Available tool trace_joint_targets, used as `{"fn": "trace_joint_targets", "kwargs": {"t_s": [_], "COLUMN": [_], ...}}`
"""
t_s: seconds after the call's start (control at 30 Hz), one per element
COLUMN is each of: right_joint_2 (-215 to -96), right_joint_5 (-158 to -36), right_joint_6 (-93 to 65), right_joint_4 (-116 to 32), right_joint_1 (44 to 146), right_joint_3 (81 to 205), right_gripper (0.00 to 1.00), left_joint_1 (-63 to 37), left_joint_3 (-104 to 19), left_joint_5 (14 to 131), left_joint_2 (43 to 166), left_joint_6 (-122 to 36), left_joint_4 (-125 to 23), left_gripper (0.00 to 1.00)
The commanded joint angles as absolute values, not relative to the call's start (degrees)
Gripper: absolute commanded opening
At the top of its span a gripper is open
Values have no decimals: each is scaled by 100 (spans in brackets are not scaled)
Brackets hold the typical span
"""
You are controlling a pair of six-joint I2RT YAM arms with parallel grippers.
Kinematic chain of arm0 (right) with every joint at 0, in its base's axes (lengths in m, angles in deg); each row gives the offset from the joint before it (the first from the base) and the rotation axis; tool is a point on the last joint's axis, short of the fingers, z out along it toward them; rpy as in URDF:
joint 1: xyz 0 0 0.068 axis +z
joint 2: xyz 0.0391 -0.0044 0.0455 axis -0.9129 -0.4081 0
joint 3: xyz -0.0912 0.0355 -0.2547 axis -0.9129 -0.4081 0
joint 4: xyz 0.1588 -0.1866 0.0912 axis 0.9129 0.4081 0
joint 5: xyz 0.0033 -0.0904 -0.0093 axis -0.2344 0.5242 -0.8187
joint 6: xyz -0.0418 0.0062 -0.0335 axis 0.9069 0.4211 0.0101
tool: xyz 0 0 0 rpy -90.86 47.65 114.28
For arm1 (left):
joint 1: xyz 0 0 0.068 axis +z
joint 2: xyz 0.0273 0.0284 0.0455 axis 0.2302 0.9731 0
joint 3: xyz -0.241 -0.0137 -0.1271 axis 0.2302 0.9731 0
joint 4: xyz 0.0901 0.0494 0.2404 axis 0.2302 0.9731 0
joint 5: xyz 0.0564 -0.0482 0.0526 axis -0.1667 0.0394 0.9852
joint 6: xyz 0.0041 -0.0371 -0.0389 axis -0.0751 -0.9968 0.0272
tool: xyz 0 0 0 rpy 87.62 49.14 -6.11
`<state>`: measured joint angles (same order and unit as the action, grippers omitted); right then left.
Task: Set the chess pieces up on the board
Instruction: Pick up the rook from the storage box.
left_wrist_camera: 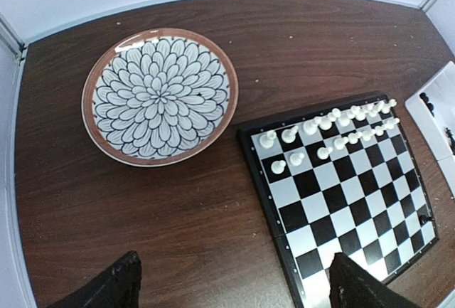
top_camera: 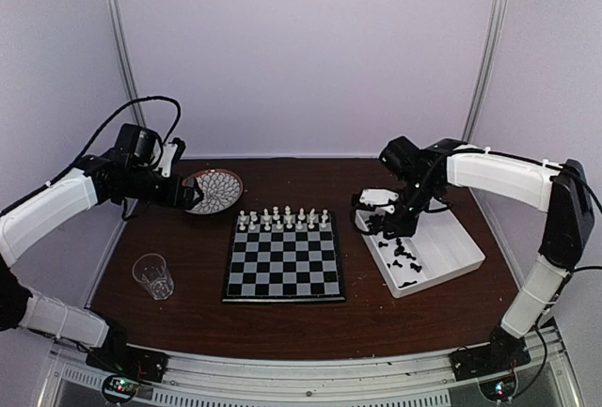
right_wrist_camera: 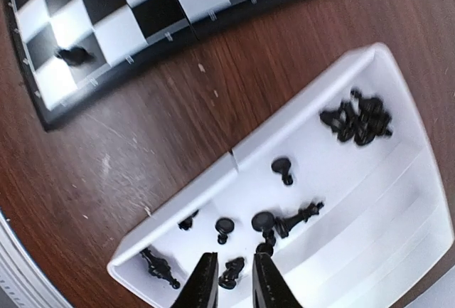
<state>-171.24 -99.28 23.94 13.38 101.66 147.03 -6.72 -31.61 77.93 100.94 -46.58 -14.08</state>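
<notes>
**Board.** The chessboard point(top_camera: 282, 258) lies flat in the middle of the bench point(top_camera: 188, 318). It has black and light-grey checks and a thin black rim.

**White set.** The white chessmen point(top_camera: 282, 219) stand upright in two rows along the board's far edge.

**Black set.**
- One lone black chessman point(right_wrist_camera: 71, 55) sits on a dark square at the board's edge, near the corner on the tray side. It is blurred, so I cannot tell whether it stands or lies.
- The other black chessmen point(right_wrist_camera: 355, 117) are in the white tray point(right_wrist_camera: 384, 201), which rests on the bench to the right of the board, close to it but not touching.
- In the tray there is a tight cluster at one end. The others are scattered singly toward the other end, some tipped on their sides.

**Right pincer** point(right_wrist_camera: 233, 262).
- It hovers above the tray's scattered end.
- Its fingers point(right_wrist_camera: 205, 279) point down with only a narrow gap between them.
- A small black piece point(right_wrist_camera: 229, 274) shows in that gap. It lies in the tray below, and the fingers do not hold it.

**Left pincer** point(left_wrist_camera: 233, 269). It hovers above the bench at the far left, with its jaws spread wide and nothing between them.

**Other items.**
- A round patterned plate point(left_wrist_camera: 160, 94) with a brown rim and a petal design lies just beside the left pincer, off the board's far-left corner.
- A clear plastic cup point(top_camera: 153, 275) stands upright on the bench left of the board, apart from it.
</notes>
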Motion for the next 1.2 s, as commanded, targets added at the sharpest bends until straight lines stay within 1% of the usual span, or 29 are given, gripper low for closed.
{"fn": "trace_joint_targets", "kwargs": {"t_s": [0.0, 0.17, 0.27, 0.43, 0.63, 1.17], "right_joint_2": [-17134, -17294, -17402, -17429, -17397, -17704], "right_joint_5": [-10004, -9991, -10068, -10593, -10869, -11182], "right_joint_6": [2412, 2367, 2347, 2395, 2555, 2674], "right_joint_4": [940, 655, 465, 493, 586, 669], "right_joint_1": [9669, 9460, 9434, 9438, 9447, 9549], "right_joint_3": [14029, 13673, 13475, 13370, 13352, 13420], "right_gripper": [18, 13, 12, 13, 17, 18], "left_joint_1": [-673, -673, -673, -673, -673, -673], "left_joint_3": [-3002, -3015, -3008, -3008, -3008, -3017], "left_joint_5": [7268, 7280, 7229, 7220, 7216, 7179], "left_joint_2": [9740, 9787, 9795, 9811, 9825, 9876], "left_joint_6": [-4412, -4377, -4384, -4382, -4375, -4361], "left_joint_4": [-2014, -2012, -2012, -2021, -2021, -2015], "left_gripper": [92, 91, 91, 92, 92, 91]}}
